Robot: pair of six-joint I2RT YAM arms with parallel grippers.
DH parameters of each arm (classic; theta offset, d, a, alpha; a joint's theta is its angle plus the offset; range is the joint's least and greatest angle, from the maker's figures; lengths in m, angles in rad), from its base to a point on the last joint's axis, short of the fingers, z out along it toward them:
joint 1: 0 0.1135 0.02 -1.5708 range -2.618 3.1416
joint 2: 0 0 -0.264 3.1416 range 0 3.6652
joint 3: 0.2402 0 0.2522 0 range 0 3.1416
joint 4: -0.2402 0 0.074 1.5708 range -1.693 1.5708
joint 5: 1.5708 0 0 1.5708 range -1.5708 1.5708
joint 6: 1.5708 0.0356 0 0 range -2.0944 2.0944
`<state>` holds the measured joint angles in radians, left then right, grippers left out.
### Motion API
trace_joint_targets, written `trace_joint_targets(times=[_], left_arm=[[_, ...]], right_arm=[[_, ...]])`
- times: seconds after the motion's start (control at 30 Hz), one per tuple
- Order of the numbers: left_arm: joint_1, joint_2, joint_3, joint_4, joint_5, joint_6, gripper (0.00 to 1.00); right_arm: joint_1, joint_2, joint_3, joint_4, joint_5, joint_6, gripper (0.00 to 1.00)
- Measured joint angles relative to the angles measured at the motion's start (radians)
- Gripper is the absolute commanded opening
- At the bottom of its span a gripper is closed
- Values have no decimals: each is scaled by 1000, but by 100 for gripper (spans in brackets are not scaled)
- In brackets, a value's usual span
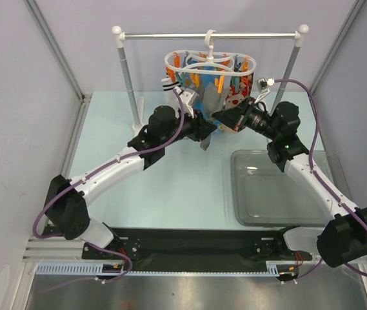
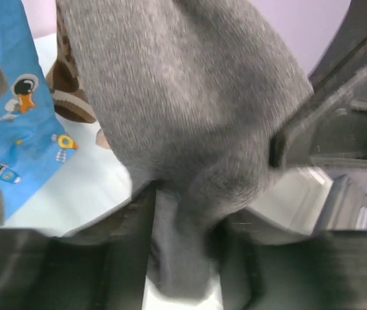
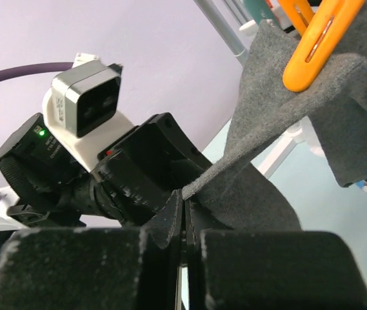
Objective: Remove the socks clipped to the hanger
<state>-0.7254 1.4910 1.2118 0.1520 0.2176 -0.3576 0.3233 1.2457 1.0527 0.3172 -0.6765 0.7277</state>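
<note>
The white oval hanger point(image 1: 210, 62) hangs by its hook from the rail, with orange clips and several socks under it. A grey sock point(image 1: 207, 101) hangs in the middle. My left gripper point(image 1: 203, 129) is closing on this grey sock point(image 2: 189, 116); the fabric runs down between its fingers point(image 2: 183, 258). My right gripper point(image 1: 221, 120) is shut, pinching the edge of the grey sock point(image 3: 286, 116) at its tips point(image 3: 186, 206). An orange clip point(image 3: 315, 45) still grips that sock. A brown-and-cream striped sock point(image 2: 67, 84) hangs behind.
A silver rail point(image 1: 170, 35) rests on two white-capped posts at the back. A blue cartoon-print cloth point(image 2: 15, 116) hangs among the socks. A clear grey tray point(image 1: 241, 194) sits on the table at the right front. Grey walls close in both sides.
</note>
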Motion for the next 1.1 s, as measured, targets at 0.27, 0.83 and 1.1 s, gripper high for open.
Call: trace_joint_targets(times=[0.27,0.83,1.1], left_arm=[[0,28,62,-24,18,10,0],[0,28,94,-89,214,-20,0],[0,28,103,-94,259,-34,0]], right_arm=[[-6,11,2,28,-2,32,52],[-181,349,207,325,-75,189,77],[-182,421,246,474,-101,297,74]])
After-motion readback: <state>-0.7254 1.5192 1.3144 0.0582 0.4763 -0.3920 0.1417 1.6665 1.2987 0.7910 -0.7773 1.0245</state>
